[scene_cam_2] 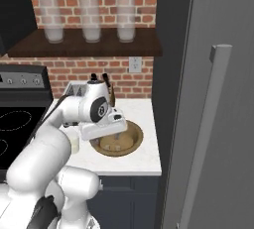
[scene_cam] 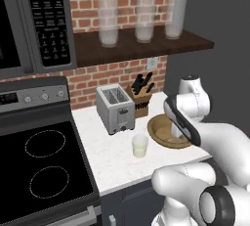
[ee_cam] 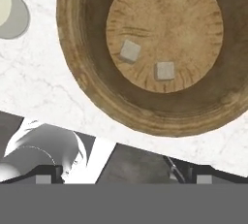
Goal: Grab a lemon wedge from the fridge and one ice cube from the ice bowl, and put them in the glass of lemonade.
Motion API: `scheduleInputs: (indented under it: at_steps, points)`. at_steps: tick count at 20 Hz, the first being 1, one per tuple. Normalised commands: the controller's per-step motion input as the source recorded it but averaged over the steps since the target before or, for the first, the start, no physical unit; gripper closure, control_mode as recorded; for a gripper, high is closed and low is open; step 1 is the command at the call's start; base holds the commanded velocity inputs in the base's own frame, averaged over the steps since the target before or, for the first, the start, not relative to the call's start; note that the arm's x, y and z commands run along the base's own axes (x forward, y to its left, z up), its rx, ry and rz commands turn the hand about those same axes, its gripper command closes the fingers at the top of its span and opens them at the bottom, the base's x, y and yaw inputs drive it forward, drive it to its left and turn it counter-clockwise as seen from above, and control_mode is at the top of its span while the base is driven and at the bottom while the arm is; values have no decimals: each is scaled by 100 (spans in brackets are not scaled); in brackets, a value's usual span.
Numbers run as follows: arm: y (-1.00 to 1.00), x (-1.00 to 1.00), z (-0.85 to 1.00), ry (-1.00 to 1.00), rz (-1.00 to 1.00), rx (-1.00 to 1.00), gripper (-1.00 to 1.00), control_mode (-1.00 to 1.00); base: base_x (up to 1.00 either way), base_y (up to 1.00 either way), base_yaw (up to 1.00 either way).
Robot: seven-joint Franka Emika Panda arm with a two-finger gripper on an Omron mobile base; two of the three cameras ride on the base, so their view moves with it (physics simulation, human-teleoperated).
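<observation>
Claw hangs wide open and empty above the bowl, two cubes below it, fridge shut, so both pickups seem left.

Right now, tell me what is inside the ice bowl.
The ice bowl holds two pale ice cubes lying apart on its flat wooden bottom. In the base views the arm covers part of the bowl.

- The white arm rises, then bends forward, wrist turned down.
- The hand points straight downward, fingers spread wide apart, holding nothing.
</observation>
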Motion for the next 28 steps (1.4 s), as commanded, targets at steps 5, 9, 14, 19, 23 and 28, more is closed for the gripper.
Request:
scheduleInputs:
  at_steps: [5,9,14,19,23,28]
  points:
    - [-14,9,-26,0,0,0,-100,-100,0,0,0]
    - [-1,18,-27,0,0,0,-100,-100,0,0,0]
    - [0,24,-29,0,0,0,-100,-100,0,0,0]
    - [0,20,-23,0,0,0,-100,-100,0,0,0]
    - [-4,12,-18,0,0,0,-100,-100,0,0,0]
    - [-10,5,-17,0,0,0,-100,-100,0,0,0]
